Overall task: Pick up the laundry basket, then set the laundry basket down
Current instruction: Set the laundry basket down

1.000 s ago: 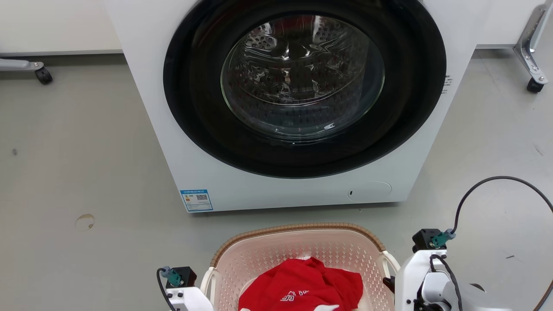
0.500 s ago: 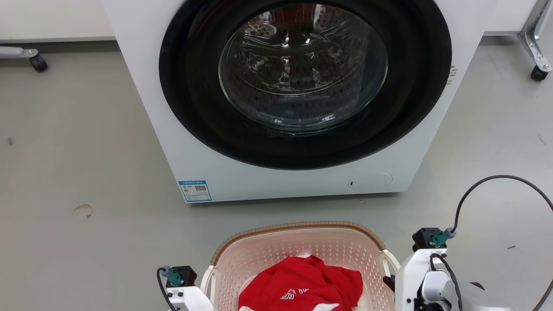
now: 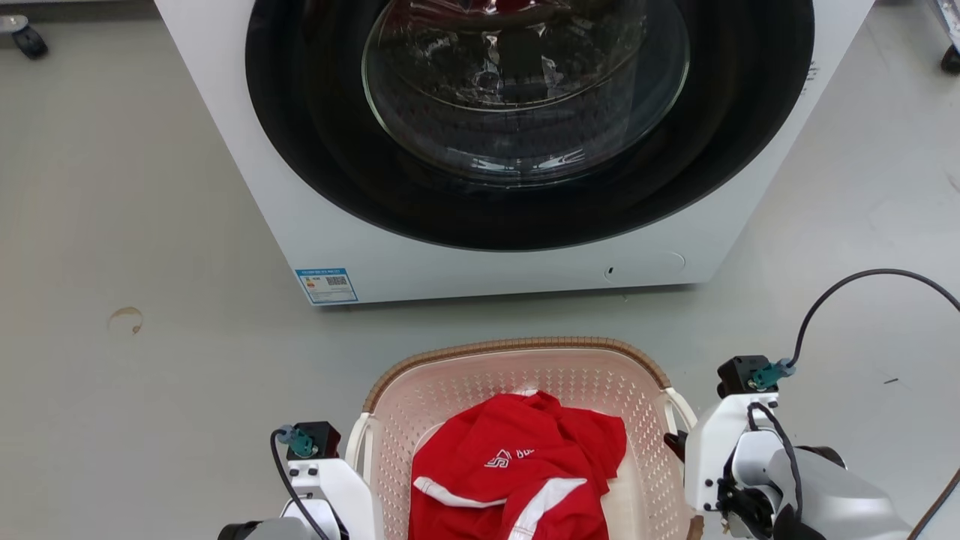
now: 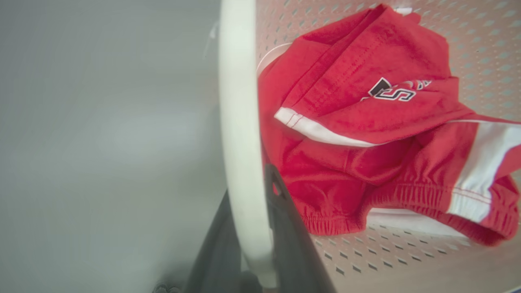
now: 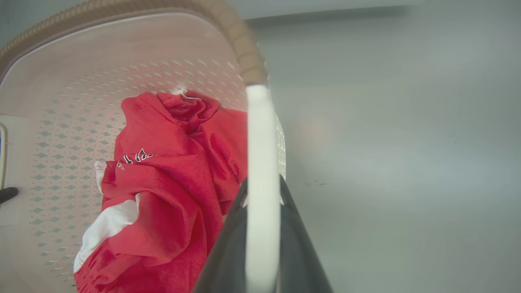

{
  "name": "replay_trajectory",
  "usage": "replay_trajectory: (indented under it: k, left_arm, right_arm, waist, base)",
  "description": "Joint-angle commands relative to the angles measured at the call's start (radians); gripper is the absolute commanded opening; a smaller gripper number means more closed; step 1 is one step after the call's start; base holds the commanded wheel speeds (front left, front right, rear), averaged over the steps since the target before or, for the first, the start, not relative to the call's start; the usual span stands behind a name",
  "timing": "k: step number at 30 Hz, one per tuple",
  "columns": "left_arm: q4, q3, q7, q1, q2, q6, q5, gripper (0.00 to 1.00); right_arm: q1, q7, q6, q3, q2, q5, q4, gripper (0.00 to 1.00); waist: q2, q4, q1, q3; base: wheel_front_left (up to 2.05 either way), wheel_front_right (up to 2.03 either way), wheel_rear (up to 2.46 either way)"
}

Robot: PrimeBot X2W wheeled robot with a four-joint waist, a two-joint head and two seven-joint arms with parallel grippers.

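The laundry basket, pale pink perforated plastic with a brown woven-look rim, sits between my two arms at the bottom of the head view, in front of the washer. A red garment with white stripes lies inside it. My left gripper is shut on the basket's white left handle, one dark finger on each side of the bar. My right gripper is shut on the white right handle in the same way. The basket's underside is hidden, so I cannot tell whether it touches the floor.
A white front-loading washer with a dark round door stands just beyond the basket, door closed. Grey floor spreads to both sides. A black cable loops over my right arm. A caster shows at the top left.
The whole head picture has shifted: the washer and floor slid upward, so the camera has moved. Basket and both arms kept their places relative to each other, a little higher in the picture.
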Motion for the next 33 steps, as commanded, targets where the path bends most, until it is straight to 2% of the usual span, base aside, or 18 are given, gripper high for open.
replay_trajectory:
  k: [1,8,33]
  left_arm:
    - [0.031,0.022,-0.019,-0.034,0.110,0.046,0.009,0.00]
    - [0.031,0.016,-0.048,-0.078,0.100,0.054,0.015,0.00]
    - [0.030,-0.001,-0.252,-0.314,0.052,0.023,0.033,0.00]
  right_arm:
    - [-0.041,-0.027,-0.004,-0.005,-0.089,-0.011,0.040,0.00]
    - [-0.080,-0.057,-0.004,-0.005,-0.089,-0.018,0.043,0.00]
    - [-0.279,-0.242,-0.004,-0.011,-0.107,-0.028,0.054,0.00]
  waist:
    - [0.0000,-0.002,0.0000,0.036]
    - [0.0000,-0.004,0.0000,0.118]
    - [0.0000,0.011,0.0000,0.512]
  base:
    - [0.00,0.00,0.00]
    - [0.00,0.00,0.00]
    - [0.00,0.00,0.00]
